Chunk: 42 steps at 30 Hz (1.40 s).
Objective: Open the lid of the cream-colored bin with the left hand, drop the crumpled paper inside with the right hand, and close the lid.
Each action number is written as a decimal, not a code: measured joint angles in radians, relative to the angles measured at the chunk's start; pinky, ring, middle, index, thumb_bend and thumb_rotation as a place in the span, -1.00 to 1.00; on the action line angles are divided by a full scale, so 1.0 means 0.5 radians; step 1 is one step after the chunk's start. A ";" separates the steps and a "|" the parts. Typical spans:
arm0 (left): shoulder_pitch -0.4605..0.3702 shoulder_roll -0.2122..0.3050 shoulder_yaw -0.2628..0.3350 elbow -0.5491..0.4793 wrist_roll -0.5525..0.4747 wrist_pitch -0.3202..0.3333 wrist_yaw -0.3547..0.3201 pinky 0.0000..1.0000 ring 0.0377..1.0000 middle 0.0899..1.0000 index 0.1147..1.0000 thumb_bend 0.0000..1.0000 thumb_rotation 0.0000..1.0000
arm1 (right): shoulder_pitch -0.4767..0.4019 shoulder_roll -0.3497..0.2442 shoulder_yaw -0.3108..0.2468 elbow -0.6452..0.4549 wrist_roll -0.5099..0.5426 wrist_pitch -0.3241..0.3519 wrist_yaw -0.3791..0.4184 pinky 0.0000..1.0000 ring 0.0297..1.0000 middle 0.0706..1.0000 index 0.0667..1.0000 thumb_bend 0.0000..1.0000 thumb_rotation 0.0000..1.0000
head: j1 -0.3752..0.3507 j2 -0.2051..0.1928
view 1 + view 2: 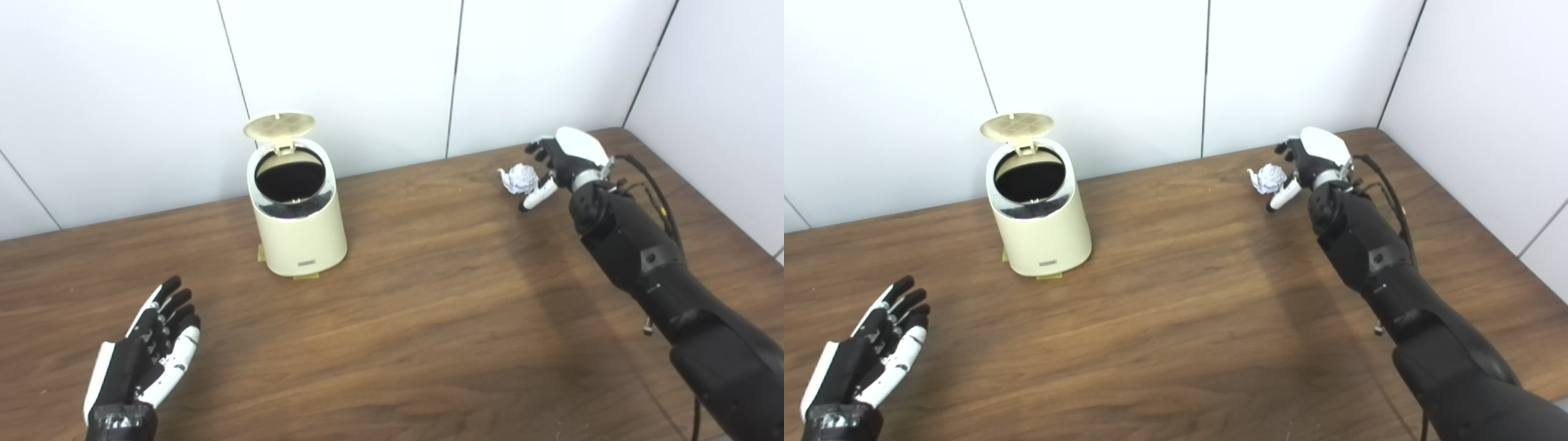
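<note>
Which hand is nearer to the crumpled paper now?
Right. The right hand is directly beside the crumpled paper, its fingers part open. The left hand is far away, at the table's near left.

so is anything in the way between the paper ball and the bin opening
Nothing visible. The crumpled paper sits at the right hand, and only bare table lies between it and the cream-colored bin. The lid stands open behind the mouth, and the left hand waits open, near the front edge.
</note>
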 measured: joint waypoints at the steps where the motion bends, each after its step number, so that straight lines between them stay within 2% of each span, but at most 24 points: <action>1: 0.000 -0.003 0.000 0.000 -0.002 0.000 0.001 0.80 0.77 0.80 0.93 -0.62 -0.43 | 0.000 0.001 0.000 0.018 0.010 -0.019 -0.014 0.19 0.38 0.45 0.45 0.74 -0.92 | 0.003 0.000; 3: 0.000 -0.009 0.000 0.000 -0.002 0.000 0.004 0.79 0.76 0.79 0.92 -0.63 -0.43 | -0.003 0.001 -0.010 0.053 0.036 -0.048 -0.030 0.24 0.33 0.39 0.41 0.72 -0.94 | 0.000 0.000; 6: 0.000 -0.009 0.004 0.000 -0.006 0.000 0.004 0.83 0.78 0.80 0.95 -0.64 -0.43 | -0.004 0.000 -0.004 0.057 0.042 -0.088 -0.028 0.31 0.19 0.19 0.31 0.62 -0.99 | 0.000 -0.003; 8: 0.000 -0.010 0.006 0.000 -0.008 0.000 0.005 0.83 0.77 0.80 0.94 -0.64 -0.45 | -0.003 -0.002 -0.001 0.055 0.041 -0.089 -0.022 0.25 0.16 0.16 0.27 0.58 -1.00 | -0.006 -0.006; 10: 0.000 -0.013 0.008 0.000 -0.008 0.000 0.009 0.83 0.78 0.80 0.94 -0.64 -0.51 | -0.003 -0.004 0.001 0.054 0.042 -0.091 -0.015 0.02 0.06 0.13 0.24 0.58 -1.00 | -0.009 -0.009; 15: 0.000 -0.028 0.009 0.000 -0.007 -0.001 0.021 0.83 0.77 0.79 0.93 -0.62 -0.54 | -0.003 -0.006 0.007 0.049 0.060 -0.100 0.004 0.05 0.07 0.15 0.18 0.61 -1.00 | -0.009 -0.012; 16: 0.000 -0.032 0.008 0.000 -0.005 -0.001 0.023 0.84 0.77 0.79 0.92 -0.60 -0.50 | -0.002 -0.007 0.014 0.045 0.061 -0.109 0.004 0.10 0.11 0.18 0.00 0.23 -0.83 | -0.015 -0.012; 19: 0.000 -0.029 -0.003 0.000 0.012 -0.002 0.023 0.86 0.77 0.79 0.91 -0.57 -0.42 | 0.005 -0.008 0.031 0.017 0.066 -0.132 0.029 0.13 0.16 0.22 -0.07 0.06 -0.75 | -0.006 -0.012; 23: 0.002 -0.028 -0.009 0.000 0.025 -0.002 0.024 0.85 0.78 0.80 0.91 -0.57 -0.46 | 0.029 -0.004 0.051 0.005 0.078 -0.174 0.044 0.16 0.13 0.20 -0.09 0.04 -0.74 | 0.003 -0.012; 26: 0.005 -0.026 -0.017 0.000 0.041 -0.003 0.026 0.79 0.76 0.77 0.89 -0.55 -0.52 | 0.033 -0.004 0.066 -0.019 0.074 -0.172 0.049 0.10 0.07 0.15 -0.09 0.04 -0.74 | 0.003 -0.012; 29: 0.010 -0.026 -0.017 0.000 0.045 -0.003 0.029 0.82 0.76 0.77 0.89 -0.50 -0.64 | 0.034 0.000 0.072 -0.034 0.074 -0.165 0.064 0.08 0.08 0.16 -0.09 0.04 -0.74 | 0.003 -0.006; 30: 0.010 -0.026 -0.015 0.000 0.044 -0.004 0.030 0.77 0.75 0.76 0.87 -0.48 -0.71 | 0.034 0.000 0.072 -0.038 0.075 -0.159 0.068 0.06 0.06 0.14 -0.09 0.04 -0.74 | 0.003 -0.003; 34: 0.020 -0.026 -0.009 0.000 0.045 -0.005 0.038 0.72 0.72 0.75 0.84 -0.45 -0.72 | 0.037 0.015 0.074 -0.065 0.074 -0.147 0.078 0.02 0.00 0.09 -0.09 0.04 -0.74 | 0.006 0.000; 36: 0.027 -0.026 -0.014 0.000 0.057 -0.005 0.038 0.70 0.71 0.75 0.84 -0.43 -0.73 | 0.039 0.026 0.077 -0.079 0.074 -0.144 0.080 -0.09 -0.09 -0.09 -0.07 0.05 -0.93 | 0.006 0.000; 37: 0.031 -0.026 -0.016 0.000 0.074 -0.005 0.038 0.70 0.71 0.75 0.85 -0.42 -0.71 | 0.041 0.035 0.078 -0.084 0.074 -0.148 0.079 -0.15 -0.20 -0.10 -0.04 0.04 -0.98 | 0.012 0.006; 42: 0.034 -0.027 -0.016 0.000 0.099 -0.005 0.039 0.71 0.72 0.74 0.85 -0.44 -0.75 | 0.053 0.047 0.100 -0.086 0.032 -0.208 0.031 -0.23 -0.27 -0.09 -0.02 0.03 -1.00 | 0.052 0.012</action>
